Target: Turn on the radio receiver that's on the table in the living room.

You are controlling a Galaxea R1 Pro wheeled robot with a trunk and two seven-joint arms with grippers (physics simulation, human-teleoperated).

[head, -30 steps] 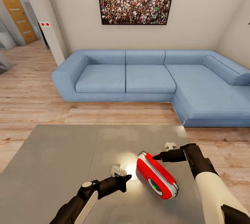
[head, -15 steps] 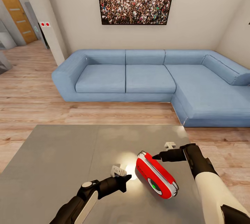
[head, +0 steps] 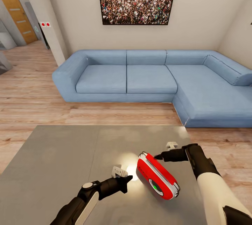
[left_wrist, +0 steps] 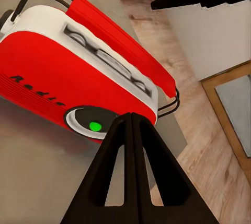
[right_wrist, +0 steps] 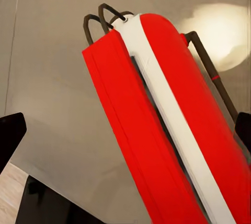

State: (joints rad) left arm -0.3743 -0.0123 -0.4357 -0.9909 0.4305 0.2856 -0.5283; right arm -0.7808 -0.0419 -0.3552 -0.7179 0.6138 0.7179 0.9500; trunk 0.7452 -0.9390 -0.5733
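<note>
Living-room table [head: 63,155] carries the radio [head: 158,177], lying tilted at your 5 o'clock, its dial lit green. Your left gripper [head: 126,179], fingers pressed together, sits just beside it at 9 o'clock. Your right gripper [head: 158,156], apparently open, sits at its far end; nudge it and the radio may slide toward the near edge.

radio receiver [head: 158,179] nudged very slightly leftward on the table [head: 63,158], right claw [head: 157,156] edged a touch right

Bare table [head: 63,155] left of radio [head: 158,176]
</note>
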